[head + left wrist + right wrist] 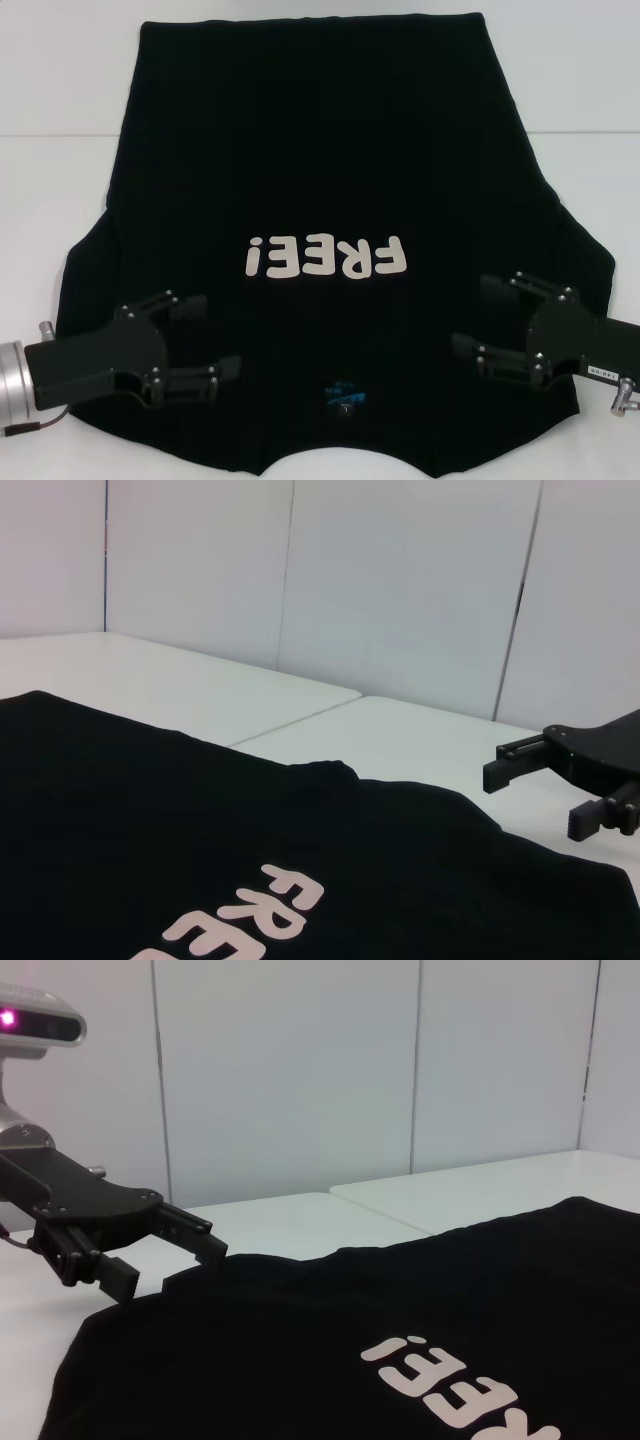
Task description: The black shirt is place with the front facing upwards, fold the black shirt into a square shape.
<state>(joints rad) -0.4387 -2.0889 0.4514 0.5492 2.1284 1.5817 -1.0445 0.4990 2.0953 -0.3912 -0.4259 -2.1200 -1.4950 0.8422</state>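
The left tool [205, 335] reaches in from the near left corner of the head view, its two black fingers [185, 303] spread well apart and pointing toward the robot's right. The right tool [478, 318] comes in from the near right corner as its mirror, fingers [500, 286] likewise parted and pointing toward the left one. Both wrists lie low and roughly level (each wrist camera catches the opposite tool, jaws agape), the two well apart.

- The large black fabric T-shirt [320, 180] is lying flat on the white surface [60, 80], collar nearest the robot.
- The left claw [222, 335] and right claw [468, 318] are hovering over its sleeves, jaws apart.
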